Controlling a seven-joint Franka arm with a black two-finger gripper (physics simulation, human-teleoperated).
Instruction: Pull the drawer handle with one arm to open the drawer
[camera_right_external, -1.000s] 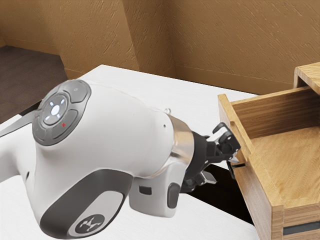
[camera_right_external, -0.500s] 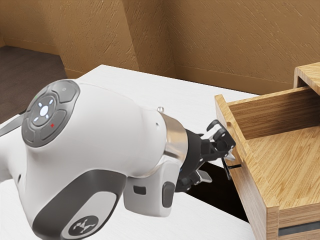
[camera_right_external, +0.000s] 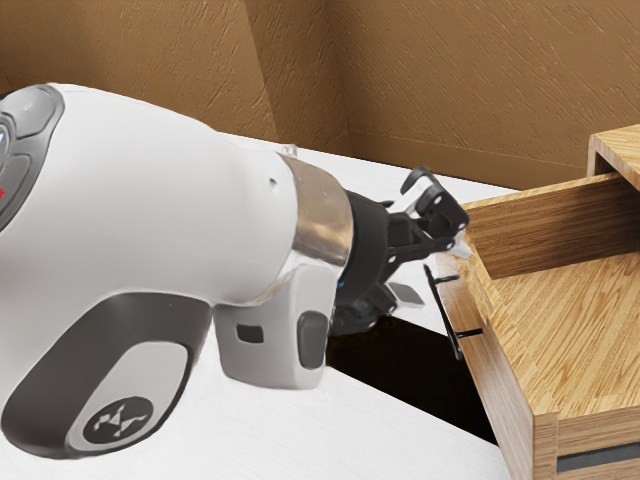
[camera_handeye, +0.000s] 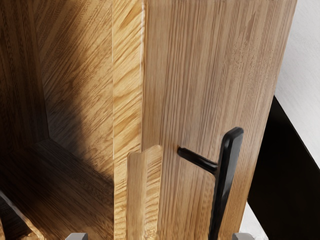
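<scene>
The wooden drawer (camera_right_external: 545, 300) stands pulled well out of its cabinet (camera_right_external: 612, 148), and its inside is bare. Its black bar handle (camera_right_external: 444, 305) sits on the drawer front (camera_right_external: 500, 385), facing the arm. My gripper (camera_right_external: 444, 222) hovers just above the handle, at the top edge of the drawer front, open and holding nothing. In the wrist view the handle (camera_handeye: 225, 182) stands free on the front panel (camera_handeye: 200, 85). Beside that panel lies the drawer's shaded inside (camera_handeye: 65, 115).
The white table (camera_right_external: 330, 425) carries a black patch (camera_right_external: 415, 370) under the drawer front. Brown textured walls (camera_right_external: 450, 70) close the back. My bulky white arm (camera_right_external: 150, 270) takes up the exterior view's left.
The gripper has let go of the handle and risen from it to the drawer front's top edge. The arm has lifted and swung closer to the camera. The drawer slid out slightly further.
</scene>
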